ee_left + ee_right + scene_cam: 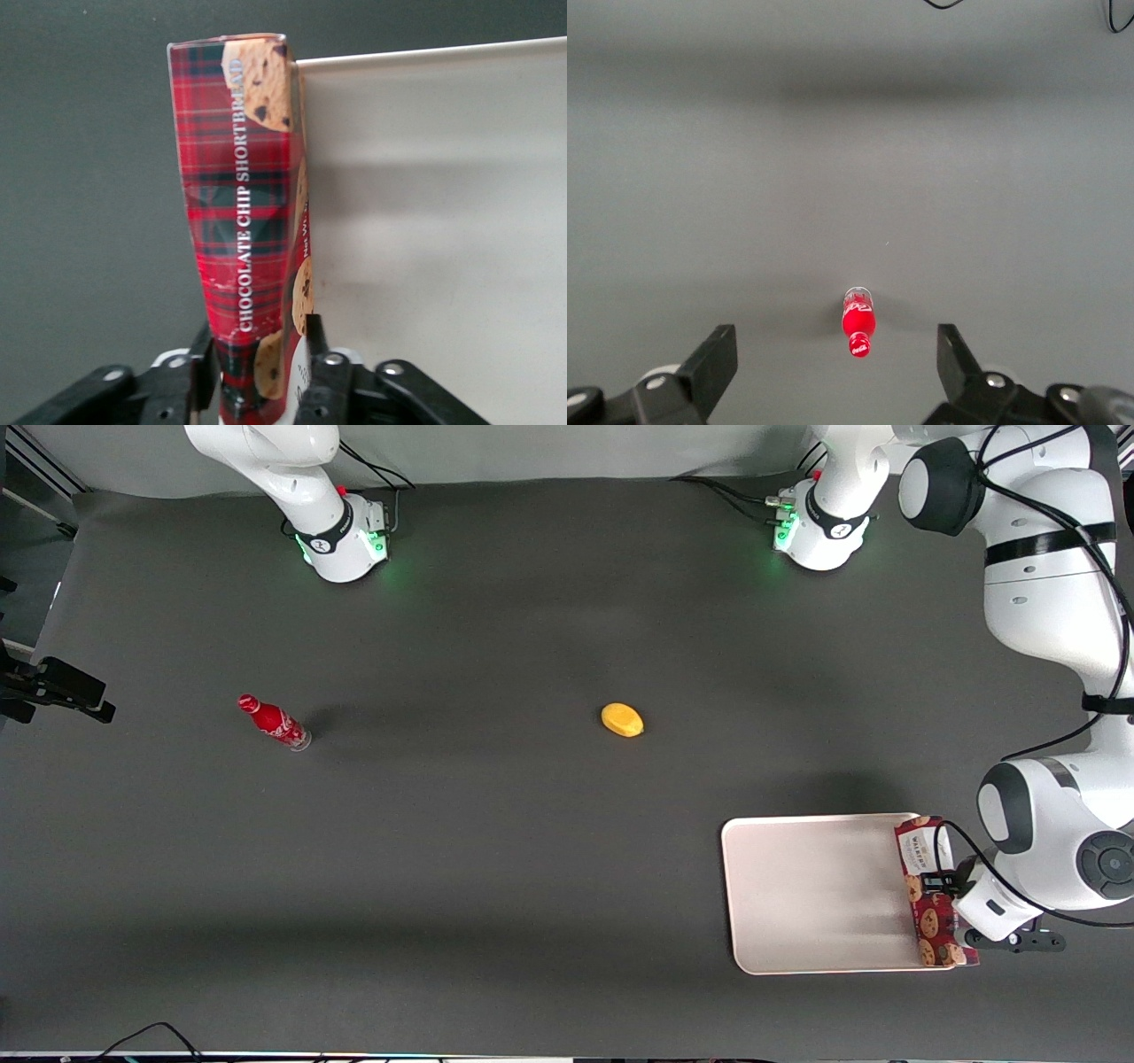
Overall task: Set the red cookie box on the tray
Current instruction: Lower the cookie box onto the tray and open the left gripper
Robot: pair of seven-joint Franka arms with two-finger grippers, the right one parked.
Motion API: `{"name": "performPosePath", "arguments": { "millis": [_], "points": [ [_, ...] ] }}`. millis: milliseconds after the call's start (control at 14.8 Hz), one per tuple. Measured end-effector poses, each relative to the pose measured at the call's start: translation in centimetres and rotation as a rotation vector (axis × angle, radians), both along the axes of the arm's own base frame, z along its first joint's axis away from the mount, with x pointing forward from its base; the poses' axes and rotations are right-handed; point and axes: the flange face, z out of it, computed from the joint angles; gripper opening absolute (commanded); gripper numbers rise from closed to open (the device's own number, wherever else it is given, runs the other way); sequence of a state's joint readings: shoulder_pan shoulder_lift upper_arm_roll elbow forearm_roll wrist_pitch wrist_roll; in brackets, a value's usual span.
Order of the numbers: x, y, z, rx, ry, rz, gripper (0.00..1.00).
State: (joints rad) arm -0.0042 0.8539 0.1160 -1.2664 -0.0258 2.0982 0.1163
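Only really clear text is on the box (244, 230): "CHOCOLATE CHIP SHORTBREAD" in white caps running lengthwise down its plaid side, seen from the left wrist camera. There's more white lettering on the neighbouring face but it's too edge-on to read. The box's white label in the front view has print, can't make it out. The bottle (858, 324) has a white script logo, too small to read.

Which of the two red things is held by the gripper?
The red cookie box, plaid, clamped in the gripper at the tray edge. The soda bottle lies alone.
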Motion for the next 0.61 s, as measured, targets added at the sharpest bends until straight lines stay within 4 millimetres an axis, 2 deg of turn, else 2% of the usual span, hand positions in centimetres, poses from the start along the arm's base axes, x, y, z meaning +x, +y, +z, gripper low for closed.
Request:
{"name": "performPosePath", "arguments": {
  "millis": [203, 338, 609],
  "points": [
    [0.2, 0.4, 0.5, 0.005, -0.016, 0.005, 1.0],
    [0.4, 1.0, 2.1, 0.008, -0.044, 0.012, 1.0],
    [0.2, 1.2, 9.2, -0.042, -0.118, 0.048, 1.0]
  ]
}}
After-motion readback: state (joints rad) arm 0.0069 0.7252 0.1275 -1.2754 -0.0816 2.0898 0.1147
